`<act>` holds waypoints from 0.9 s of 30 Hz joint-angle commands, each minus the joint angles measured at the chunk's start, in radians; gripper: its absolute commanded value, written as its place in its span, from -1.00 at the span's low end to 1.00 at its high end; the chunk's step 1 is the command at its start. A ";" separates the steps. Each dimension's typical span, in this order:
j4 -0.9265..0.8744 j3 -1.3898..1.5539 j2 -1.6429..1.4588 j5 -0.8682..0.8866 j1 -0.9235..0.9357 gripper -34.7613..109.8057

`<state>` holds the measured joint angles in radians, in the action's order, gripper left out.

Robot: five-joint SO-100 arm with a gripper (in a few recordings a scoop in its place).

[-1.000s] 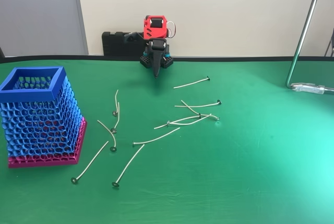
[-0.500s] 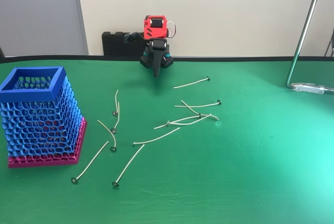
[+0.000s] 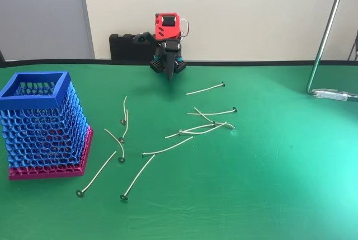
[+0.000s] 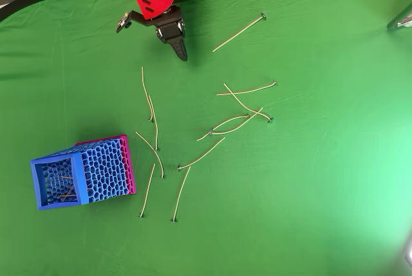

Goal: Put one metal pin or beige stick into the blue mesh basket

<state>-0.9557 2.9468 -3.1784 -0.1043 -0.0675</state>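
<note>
Fixed view: the blue mesh basket (image 3: 43, 123) is seen at the left of the green tabletop (image 3: 268, 184), the gripper (image 3: 168, 72) at the far edge with fingers drawn together, nothing held, and the beige sticks (image 3: 168, 149) scattered between, well apart from both. Overhead view: the basket (image 4: 80, 172) sits lower left (a few sticks inside), the gripper (image 4: 181, 53) is pointed down above the loose sticks (image 4: 239, 31).
</note>
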 commanded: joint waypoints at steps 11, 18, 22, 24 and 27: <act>-0.014 -0.371 0.396 -0.015 0.025 -0.51; -0.071 -0.615 0.601 -0.032 0.017 -0.52; -0.078 -0.765 0.761 -0.049 0.038 -0.52; -0.080 -0.838 0.845 -0.063 0.052 -0.52; -0.080 -0.936 0.959 -0.106 0.066 -0.51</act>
<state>-1.0293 2.1384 -2.2764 -0.1871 -0.0153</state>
